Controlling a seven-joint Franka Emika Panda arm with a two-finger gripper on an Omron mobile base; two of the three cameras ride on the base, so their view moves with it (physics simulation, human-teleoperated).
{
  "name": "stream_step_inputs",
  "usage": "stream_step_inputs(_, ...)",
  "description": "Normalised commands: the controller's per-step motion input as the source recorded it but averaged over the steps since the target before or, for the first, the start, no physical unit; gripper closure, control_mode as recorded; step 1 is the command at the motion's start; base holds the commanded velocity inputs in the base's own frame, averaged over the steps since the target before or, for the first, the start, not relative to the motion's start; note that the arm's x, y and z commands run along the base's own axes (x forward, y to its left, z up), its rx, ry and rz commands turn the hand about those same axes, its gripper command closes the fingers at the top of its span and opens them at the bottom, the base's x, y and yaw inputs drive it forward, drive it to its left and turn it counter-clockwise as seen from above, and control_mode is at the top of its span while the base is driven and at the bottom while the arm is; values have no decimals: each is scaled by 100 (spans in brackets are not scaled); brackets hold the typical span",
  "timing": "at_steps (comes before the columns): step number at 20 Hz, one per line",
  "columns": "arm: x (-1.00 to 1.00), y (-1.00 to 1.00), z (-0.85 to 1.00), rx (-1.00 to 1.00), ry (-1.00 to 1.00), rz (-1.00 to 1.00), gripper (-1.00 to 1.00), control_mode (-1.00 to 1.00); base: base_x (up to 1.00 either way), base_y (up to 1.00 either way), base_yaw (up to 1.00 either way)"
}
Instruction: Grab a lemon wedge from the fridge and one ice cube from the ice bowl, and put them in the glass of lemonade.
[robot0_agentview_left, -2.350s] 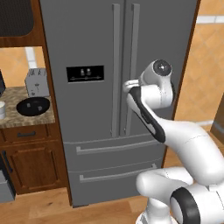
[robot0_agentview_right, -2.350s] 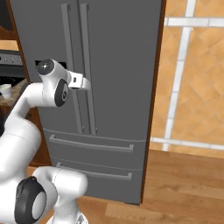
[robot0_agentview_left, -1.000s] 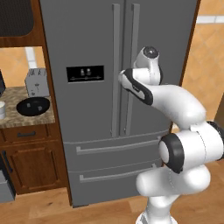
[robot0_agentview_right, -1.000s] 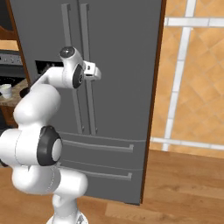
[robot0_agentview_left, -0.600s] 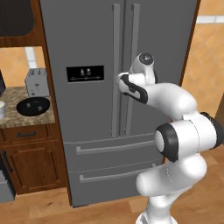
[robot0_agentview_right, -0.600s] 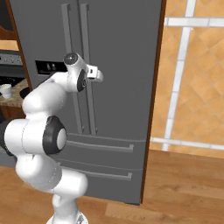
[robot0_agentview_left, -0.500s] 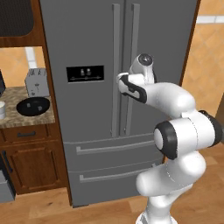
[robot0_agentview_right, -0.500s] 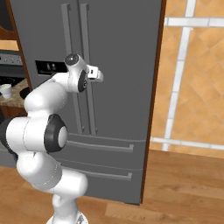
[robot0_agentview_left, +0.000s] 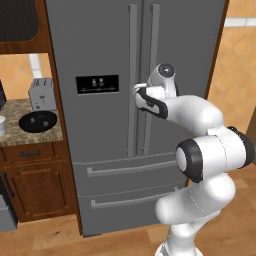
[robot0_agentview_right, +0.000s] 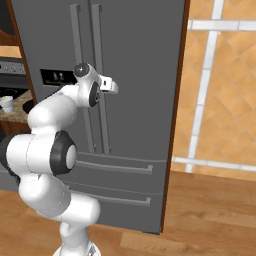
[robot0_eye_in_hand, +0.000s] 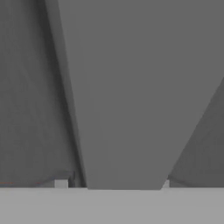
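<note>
The grey steel fridge (robot0_agentview_left: 100, 50) (robot0_agentview_right: 140, 45) stands with both doors shut, so the lemon wedge is hidden. My gripper (robot0_agentview_left: 139, 95) (robot0_eye_in_hand: 113, 183) is pressed up to the doors at mid height. In the hand view one long vertical door handle (robot0_eye_in_hand: 127, 100) runs between my fingertips (robot0_eye_in_hand: 61, 183), with a small gap on one side. The glass of lemonade (robot0_agentview_left: 1, 125) (robot0_agentview_right: 6, 103) stands on the counter far to the left. A black bowl (robot0_agentview_left: 37, 121) lies beside it, too small to show any ice cube.
A grey two-slot toaster (robot0_agentview_left: 41, 94) stands behind the black bowl on the stone counter (robot0_agentview_left: 30, 137) over wooden cabinets. Two fridge drawers (robot0_agentview_left: 125, 167) sit below the doors. To the right of the fridge there is a tiled wall (robot0_agentview_right: 220, 85) and wooden floor (robot0_agentview_right: 210, 210).
The arm has reached in from its folded pose and brought the hand up to the door handle. The jaws have narrowed around the handle. The fridge stays shut.
</note>
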Motion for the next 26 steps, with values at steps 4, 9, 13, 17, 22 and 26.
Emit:
stream_step_inputs(4, 7, -39, 11, -4, 0, 0, 100, -100, 0, 0, 0)
stream_step_inputs(9, -20, -55, 28, -1, 0, -4, 100, -100, 0, 0, 0)
stream_step_inputs(13, -80, -74, 23, 0, -4, -5, 100, -100, 0, 0, 0)
stream_step_inputs(17, -100, -81, 20, 0, -8, -4, 100, -100, 0, 0, 0)
stream_step_inputs(22, -100, -99, 26, 2, -8, -7, 100, -100, 0, 0, 0)
stream_step_inputs(26, -99, -100, 37, 6, -7, -6, 100, -100, 0, 0, 0)
